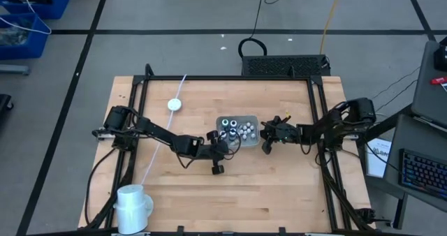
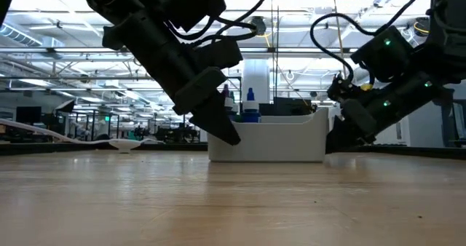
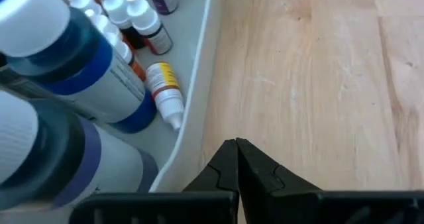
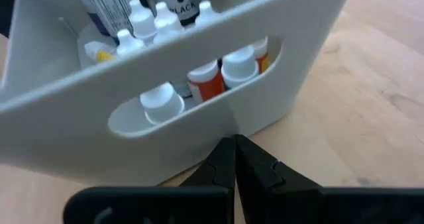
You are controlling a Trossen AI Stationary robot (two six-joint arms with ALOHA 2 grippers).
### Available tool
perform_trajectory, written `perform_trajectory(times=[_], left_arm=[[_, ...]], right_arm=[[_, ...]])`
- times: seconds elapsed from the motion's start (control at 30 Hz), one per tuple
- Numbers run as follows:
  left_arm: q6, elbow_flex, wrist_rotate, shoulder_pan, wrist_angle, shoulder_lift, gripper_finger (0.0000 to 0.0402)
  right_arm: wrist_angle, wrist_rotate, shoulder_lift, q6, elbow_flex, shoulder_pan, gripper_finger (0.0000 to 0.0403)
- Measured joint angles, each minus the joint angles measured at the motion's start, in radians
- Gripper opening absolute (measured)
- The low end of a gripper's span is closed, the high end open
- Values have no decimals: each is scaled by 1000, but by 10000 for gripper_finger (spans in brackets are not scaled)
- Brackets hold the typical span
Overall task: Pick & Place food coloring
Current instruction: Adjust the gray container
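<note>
**Both grippers empty beside a tray full of bottles**

A pale grey tray (image 1: 237,117) sits near the middle of a wooden table (image 1: 279,187). Inside it stand the food coloring bottles (image 1: 241,130), small and packed close, with white caps and dark or coloured bodies. One yellow-labelled bottle (image 3: 163,91) lies on its side against the tray wall; orange ones show through the tray's handle slot in the right wrist view. No bottle is visible out on the table.

The left gripper (image 1: 222,150) is just beside the tray's near left corner, tilted down toward the wood. Its fingers (image 3: 225,166) are pressed together with nothing between them, their tips over bare table next to the tray's rim.

The right gripper (image 1: 266,145) waits just off the tray's right end, facing the handle slot. Its fingers (image 4: 225,161) are also pressed together and hold nothing.

The bottles look light, rigid plastic, smooth and round, so likely to slip or topple when nudged, and crowded enough that a neighbour could tip over. The safest hold seems to be across the cap or narrow neck, from above.

Elsewhere on the table are a white cup (image 1: 133,204) and a small white disc (image 1: 174,105).
</note>
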Motion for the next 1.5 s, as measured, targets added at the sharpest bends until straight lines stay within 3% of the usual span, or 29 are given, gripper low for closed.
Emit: perform_trajectory(times=[0.23, 0.47, 0.7, 0.9, 0.97, 1.07, 1.2, 1.3, 1.5], left_arm=[[19, 0, 20, 11, -19, 0, 3], [124, 11, 42, -52, -86, -72, 4], [174, 19, 22, -118, -279, -320, 10], [253, -4, -99, -132, -407, -632, 7], [311, -51, -91, -117, -386, -750, 5], [364, -190, -39, -73, -298, -928, 4], [244, -412, -23, 6, -100, -1100, 3], [153, -544, 4, 38, -16, -1130, 3], [42, -677, -56, 61, 131, -1049, 2]], right_arm=[[3, -15, 11, -7, 2, -22, 0], [-37, -149, -67, -42, 1, -21, 0], [-19, -163, -219, -114, -57, -19, 0], [76, -161, -421, -211, -196, -19, 0], [138, -159, -488, -227, -240, -19, 0], [72, -162, -575, -244, -236, -19, 0], [52, -194, -606, -203, -231, -19, 0], [-51, -243, -600, -185, -184, 12, 0], [-195, -199, -516, -184, 8, 215, 0]])
